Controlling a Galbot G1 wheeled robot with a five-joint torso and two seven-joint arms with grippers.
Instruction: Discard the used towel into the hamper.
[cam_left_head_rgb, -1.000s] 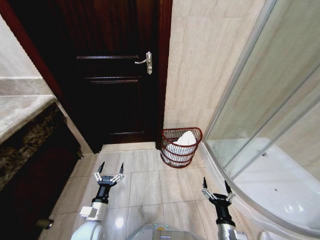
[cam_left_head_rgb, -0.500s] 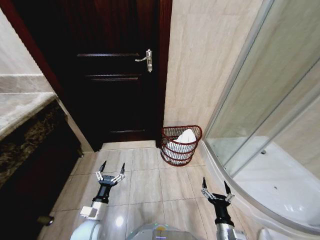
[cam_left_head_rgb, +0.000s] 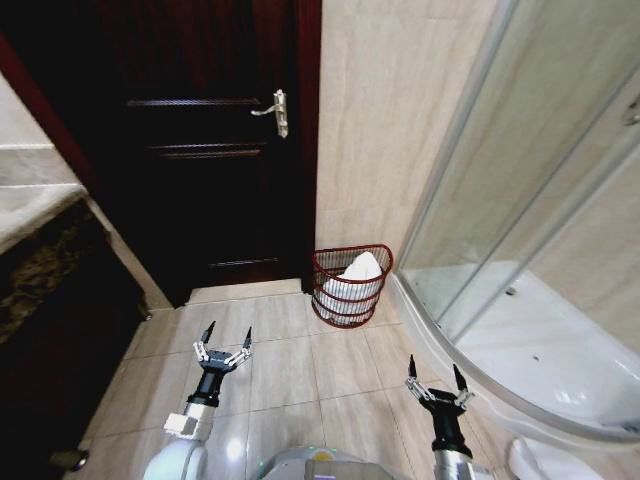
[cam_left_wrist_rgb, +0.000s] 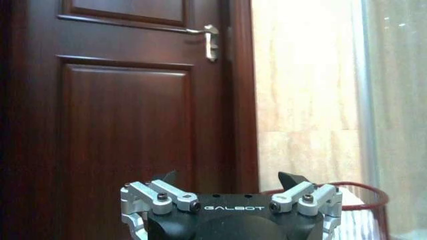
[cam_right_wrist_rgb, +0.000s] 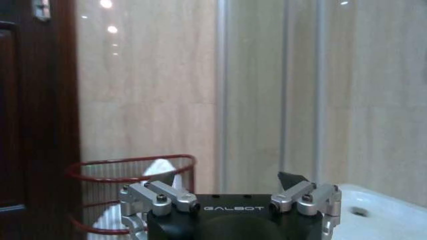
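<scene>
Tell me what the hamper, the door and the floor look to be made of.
Hamper: red-brown openwork, probably coated wire, possibly wicker; thin hoops with gaps showing white cloth inside. Door: dark wood or wood veneer, glossy, with raised panels and a metal lever handle. Floor: beige glazed tile, grout lines and light glare.

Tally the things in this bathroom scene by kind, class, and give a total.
Hamper: 1
White towel inside the hamper: 1
Door: 1
Shower enclosure: 1
Robot tools, both open, over the floor: 2 (left tool, right tool)
Total: 6
</scene>
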